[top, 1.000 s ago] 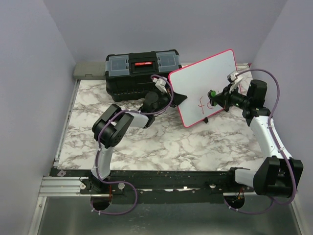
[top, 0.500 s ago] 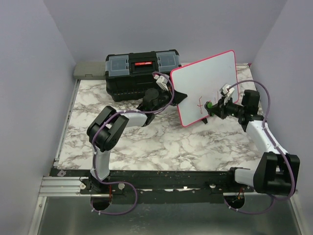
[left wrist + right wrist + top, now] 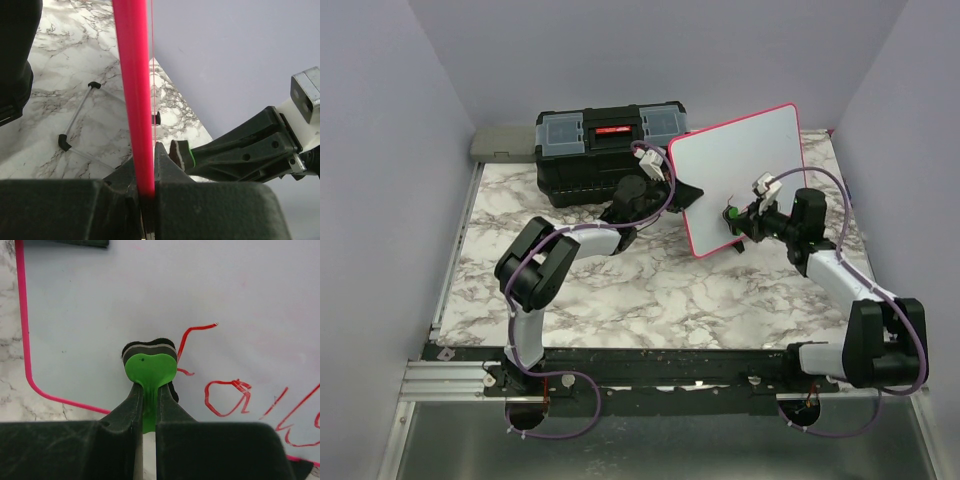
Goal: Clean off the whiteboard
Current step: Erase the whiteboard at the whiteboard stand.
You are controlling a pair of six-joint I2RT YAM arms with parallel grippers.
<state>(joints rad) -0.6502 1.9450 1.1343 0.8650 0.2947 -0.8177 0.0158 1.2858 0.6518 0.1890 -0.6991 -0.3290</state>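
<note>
The whiteboard point(image 3: 740, 165) stands tilted on the tabletop point(image 3: 650, 290), left fingers point(image 3: 65, 210) clamped on its pink rim point(image 3: 134, 90) to brace it, while right fingers point(image 3: 210, 450), pinched shut on the green eraser point(image 3: 150, 365), press it to the board beside the red writing point(image 3: 200, 327).

Tilted whiteboard point(image 3: 745, 165) on table point(image 3: 650, 290), toolbox point(image 3: 605, 150) behind-left, eraser point(image 3: 149, 365) seemingly touching its face

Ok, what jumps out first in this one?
The whiteboard, pink-rimmed, stands steeply tilted at the table's far right, with the left gripper clamped on its edge. The right gripper holds a green eraser at the board's face, right beside red handwriting. A black toolbox sits at the back.
</note>
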